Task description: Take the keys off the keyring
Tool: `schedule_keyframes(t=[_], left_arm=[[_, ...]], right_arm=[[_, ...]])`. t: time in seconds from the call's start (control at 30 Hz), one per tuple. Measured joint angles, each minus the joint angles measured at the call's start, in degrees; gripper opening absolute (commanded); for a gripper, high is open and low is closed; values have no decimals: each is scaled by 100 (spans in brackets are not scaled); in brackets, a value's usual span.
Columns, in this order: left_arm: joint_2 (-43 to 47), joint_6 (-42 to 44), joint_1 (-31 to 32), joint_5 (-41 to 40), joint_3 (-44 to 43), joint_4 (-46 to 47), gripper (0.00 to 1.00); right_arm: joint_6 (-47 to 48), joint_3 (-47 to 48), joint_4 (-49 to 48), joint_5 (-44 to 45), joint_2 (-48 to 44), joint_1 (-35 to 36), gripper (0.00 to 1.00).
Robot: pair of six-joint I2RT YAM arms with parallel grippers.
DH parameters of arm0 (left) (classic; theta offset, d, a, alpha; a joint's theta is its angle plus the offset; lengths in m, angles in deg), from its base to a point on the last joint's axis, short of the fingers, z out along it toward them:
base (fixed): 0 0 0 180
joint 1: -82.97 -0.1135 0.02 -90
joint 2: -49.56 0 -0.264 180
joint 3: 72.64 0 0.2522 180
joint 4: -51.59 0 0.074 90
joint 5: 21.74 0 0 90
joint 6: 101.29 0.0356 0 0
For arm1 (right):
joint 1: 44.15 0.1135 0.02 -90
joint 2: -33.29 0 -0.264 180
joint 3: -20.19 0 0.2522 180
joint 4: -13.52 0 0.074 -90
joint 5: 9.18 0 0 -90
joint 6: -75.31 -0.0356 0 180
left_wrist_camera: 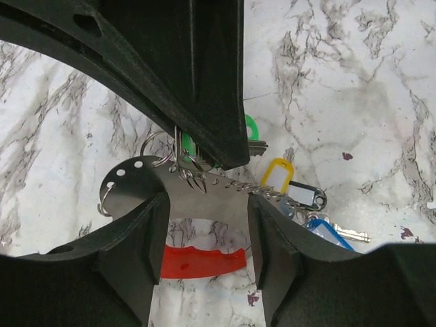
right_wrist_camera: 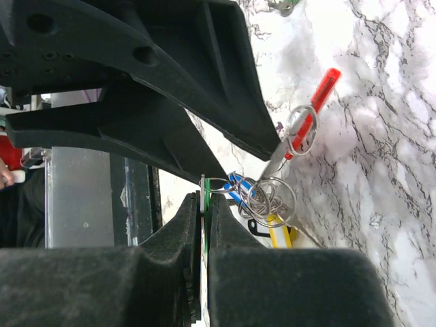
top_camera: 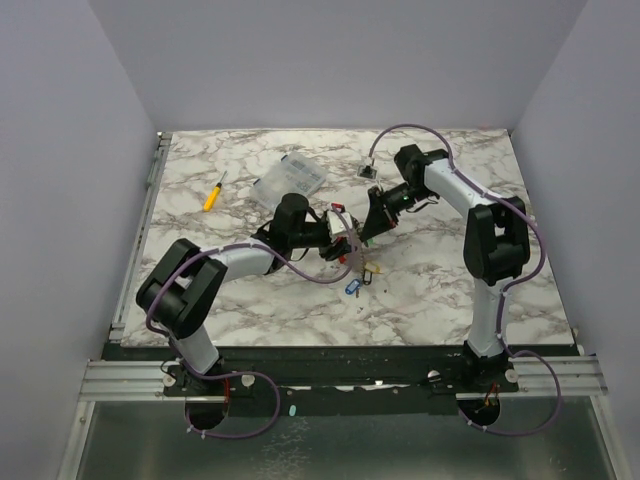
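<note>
Marble-pattern table (top_camera: 450, 300) today, and from my seat both arms meet around the middle of it. The left claw (left_wrist_camera: 208, 204) is open at the keyring's flat silvery plate, not gripping it, with the red arc (left_wrist_camera: 201, 262) of the fob showing just below the plate between the fingers. The right claw (right_wrist_camera: 204, 196) comes in from the far right and is pressed together on the green key (left_wrist_camera: 251, 129). On its own wrist cam the green tag sits edge-on, squeezed between the two fingertips. The rest of the keys (left_wrist_camera: 300, 201) hang off to the right of the plate on a short chain (left_wrist_camera: 238, 185). I can pick out a yellow tag (left_wrist_camera: 276, 174), a blue tag (left_wrist_camera: 325, 230) and a dark one with a white label between them. In the overhead view they sit just on the near side of the two claws, blue nearest to me, but I can't tell whether they rest on the table. A tangle of thin wire rings bunches right by the right claw's tips. Off at the far left there's a yellow-handled screwdriver (top_camera: 212, 195), and a clear plastic box (top_camera: 288, 178) just to its right, both well apart from the action.
</note>
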Motion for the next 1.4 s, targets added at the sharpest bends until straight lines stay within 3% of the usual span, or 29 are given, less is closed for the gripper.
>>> schedule_keyframes(t=[0.07,0.23,0.6,0.77,1.03,1.4], left_arm=[[-46,-4,33,-76,0,35,52],[-157,-74,72,-168,-7,107,34],[-247,-472,109,-221,-11,474,39],[-247,-636,109,-166,-13,581,0],[-247,-1147,-17,-120,61,920,0],[-772,-3556,-426,232,728,3788,0]], right_arm=[[0,-2,0,2,0,31,1],[0,-2,2,2,0,68,1],[-2,-35,2,0,-2,68,1],[-11,-46,2,0,0,68,1],[-63,-151,-17,0,-79,15,1],[-752,-538,-791,-212,107,-225,1]])
